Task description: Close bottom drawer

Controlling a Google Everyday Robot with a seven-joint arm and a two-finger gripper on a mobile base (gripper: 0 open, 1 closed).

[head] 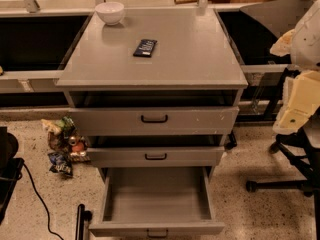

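bottom drawer (156,199): lowermost of 3 in the grey bench (195,54), pulled far out toward the camera. Its deep grey box is seen from above, and its plain front lies at the lower edge of the view.
handle (157,232): small black loop in the middle of that front, partly cut by the frame edge.
middle drawer (190,157): just above, out a little, with a dark gap behind its front.
top drawer (200,120): taller front and a wider black handle, also out a little.
bowl (110,12): white, upright, at the back left of the bench top.
black item (145,47): flat and rectangular, near the middle of the bench top, well apart from the bowl.
tool (295,109): cream and white, at the right edge of the view, level with the top drawer and well apart from the bottom drawer. Nothing is seen in it; cannot tell whether it is open or closed.
snack packets (62,144): heaped on the speckled floor, just left of the bench.
cable (37,194): black, trailing over the floor at left.
chair base (285,171): black, right of the bench, below the tool.
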